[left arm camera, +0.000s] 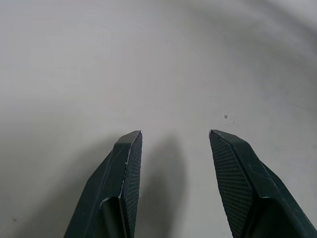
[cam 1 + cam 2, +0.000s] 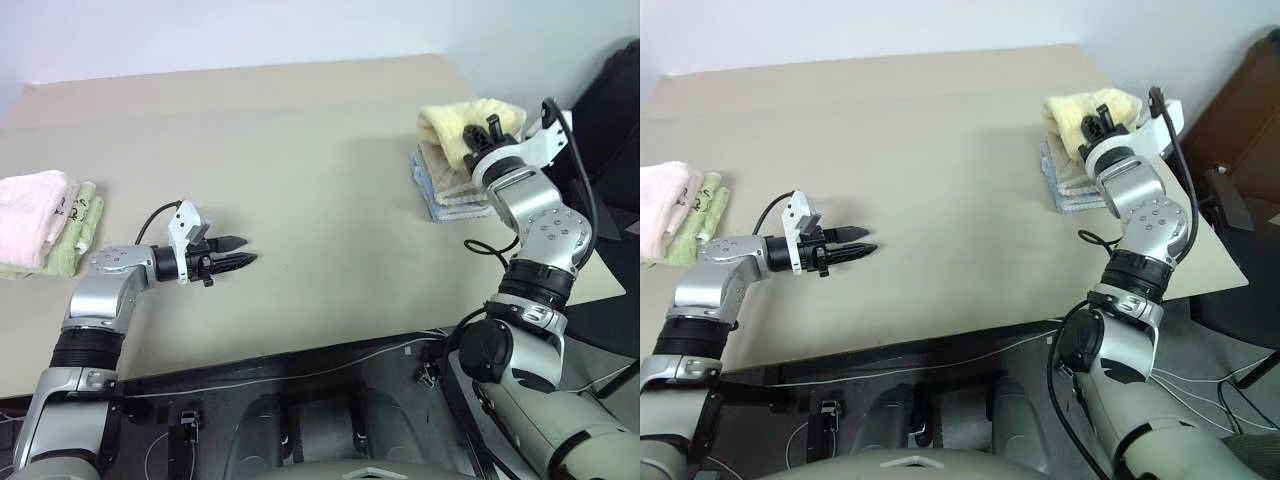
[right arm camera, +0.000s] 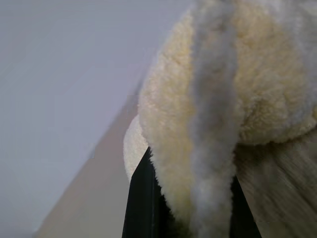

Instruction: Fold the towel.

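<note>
The pale yellow towel [image 2: 452,120] is bunched up at the far right of the table, on top of a stack of folded towels [image 2: 447,188]. My right gripper [image 2: 482,133] is shut on it. In the right wrist view the fluffy towel [image 3: 223,99] with its whitish hem runs down between the two black fingers [image 3: 141,198]. My left gripper [image 2: 247,252] hovers low over bare tabletop at the left. It is open and holds nothing, as the left wrist view shows between its fingertips [image 1: 131,148].
The beige table [image 2: 300,150] spans the view. A folded pink towel [image 2: 30,205] lies on top of a folded green towel [image 2: 82,225] at its left edge. The stack under the yellow towel holds tan and bluish folded towels near the right edge.
</note>
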`<control>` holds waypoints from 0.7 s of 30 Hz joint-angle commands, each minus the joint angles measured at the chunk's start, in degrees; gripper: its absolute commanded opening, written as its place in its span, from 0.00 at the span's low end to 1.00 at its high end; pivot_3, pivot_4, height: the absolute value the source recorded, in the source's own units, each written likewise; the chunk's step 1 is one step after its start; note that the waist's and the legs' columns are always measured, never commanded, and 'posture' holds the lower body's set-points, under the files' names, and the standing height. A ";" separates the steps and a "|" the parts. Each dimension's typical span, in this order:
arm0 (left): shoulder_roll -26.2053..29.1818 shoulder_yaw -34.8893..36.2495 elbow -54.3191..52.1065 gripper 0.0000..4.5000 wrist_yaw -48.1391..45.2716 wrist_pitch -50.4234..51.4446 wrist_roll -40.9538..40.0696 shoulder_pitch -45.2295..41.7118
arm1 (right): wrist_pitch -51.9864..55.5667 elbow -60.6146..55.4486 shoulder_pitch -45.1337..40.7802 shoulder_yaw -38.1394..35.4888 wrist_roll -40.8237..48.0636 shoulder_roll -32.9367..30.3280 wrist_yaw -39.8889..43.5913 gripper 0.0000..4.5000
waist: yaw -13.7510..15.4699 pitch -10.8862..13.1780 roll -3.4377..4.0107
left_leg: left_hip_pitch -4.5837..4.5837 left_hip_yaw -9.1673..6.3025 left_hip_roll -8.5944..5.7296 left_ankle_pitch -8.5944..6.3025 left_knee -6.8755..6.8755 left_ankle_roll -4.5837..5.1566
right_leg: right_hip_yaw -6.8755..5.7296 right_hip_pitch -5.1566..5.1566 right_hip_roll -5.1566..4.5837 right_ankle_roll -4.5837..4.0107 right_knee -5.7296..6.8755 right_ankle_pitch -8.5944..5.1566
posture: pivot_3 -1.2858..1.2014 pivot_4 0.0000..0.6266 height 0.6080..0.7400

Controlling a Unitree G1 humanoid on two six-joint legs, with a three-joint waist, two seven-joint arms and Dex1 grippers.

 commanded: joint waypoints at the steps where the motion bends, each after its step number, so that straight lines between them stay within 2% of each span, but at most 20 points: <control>1: 0.68 1.56 -1.32 0.51 0.10 -0.84 -0.25 0.77 | -1.55 0.03 -0.11 -1.27 0.01 -1.26 -1.86 0.01 | 0.01 0.01 0.02 | 0.00 0.00 0.01 0.00 0.00 0.00 | 0.00 -0.01 0.00 0.00 0.00 0.00 | 0.52 0.24 1.00; 6: 0.56 2.23 -1.96 0.51 0.24 -0.09 -1.23 1.25 | -2.26 1.50 0.55 -3.55 0.85 -1.12 -6.29 0.01 | 0.11 0.01 0.02 | 0.00 0.00 0.01 0.00 0.01 0.00 | 0.00 0.00 0.00 0.00 0.02 0.00 | 0.52 0.24 1.00; 9: 0.35 2.08 -1.88 0.51 0.33 -0.26 -1.13 0.75 | -2.15 1.02 0.86 -3.90 1.46 -0.78 -7.23 0.19 | 0.08 0.01 0.02 | 0.00 0.00 0.01 0.00 0.02 0.00 | 0.00 0.01 -0.01 0.00 0.01 0.00 | 0.52 0.24 1.00; 19: 0.03 1.13 -1.86 0.51 -0.34 0.55 -1.01 0.88 | -0.60 -2.94 2.83 -4.07 3.77 -1.08 -10.49 0.96 | 0.11 0.01 0.02 | 0.02 -0.01 0.01 0.00 0.02 0.00 | 0.00 0.02 0.00 0.01 0.04 0.00 | 0.52 0.24 1.00; 21: -0.29 0.85 -1.37 0.51 -0.30 0.56 -0.80 0.08 | -0.09 -4.22 3.38 -4.66 4.94 -0.91 -11.14 1.00 | 0.16 0.01 0.02 | 0.02 -0.01 0.01 0.00 0.03 0.00 | 0.00 0.04 -0.01 0.01 0.03 0.00 | 0.52 0.24 1.00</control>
